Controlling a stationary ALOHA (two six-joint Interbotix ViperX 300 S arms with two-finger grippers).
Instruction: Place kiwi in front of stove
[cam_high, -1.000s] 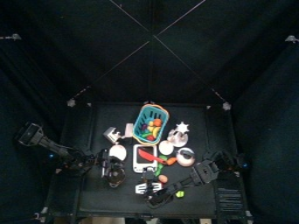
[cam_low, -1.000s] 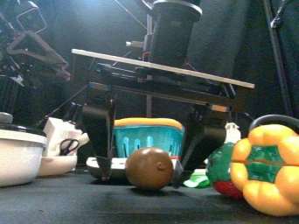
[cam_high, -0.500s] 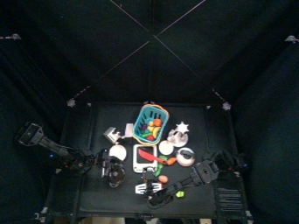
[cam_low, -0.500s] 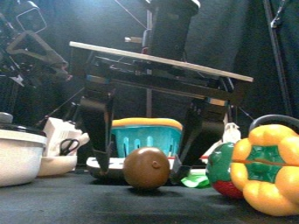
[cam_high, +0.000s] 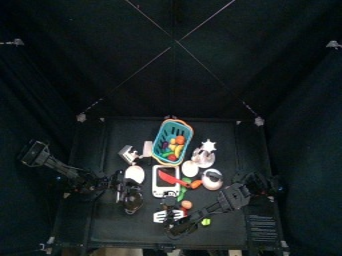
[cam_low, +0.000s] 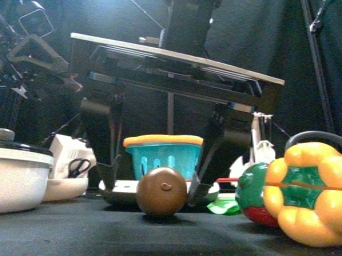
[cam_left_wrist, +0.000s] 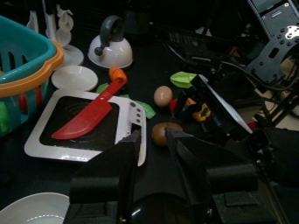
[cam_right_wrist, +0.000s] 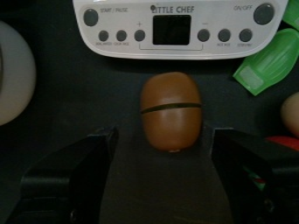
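Observation:
The kiwi (cam_right_wrist: 172, 109), a brown oval toy with a seam round its middle, lies on the table just before the front edge of the white stove (cam_right_wrist: 176, 26). It also shows in the front view (cam_low: 162, 192) and the left wrist view (cam_left_wrist: 166, 133). My right gripper (cam_right_wrist: 167, 159) is open and empty, low at the kiwi with one jaw to each side and not touching it (cam_low: 160, 130). The stove (cam_left_wrist: 100, 131) carries a red knife. My left gripper (cam_left_wrist: 163, 179) rests open and empty beside the stove.
A teal basket (cam_low: 163, 160) of toy food stands behind the stove. A yellow pepper (cam_low: 310, 190) and a green and red piece stand close on the right. A white bowl (cam_low: 20, 180) is on the left. A kettle (cam_left_wrist: 114, 42) stands further back.
My right gripper has barely moved and is still low at the kiwi with its jaws open. The kiwi stays on the table before the stove. The left arm has not moved.

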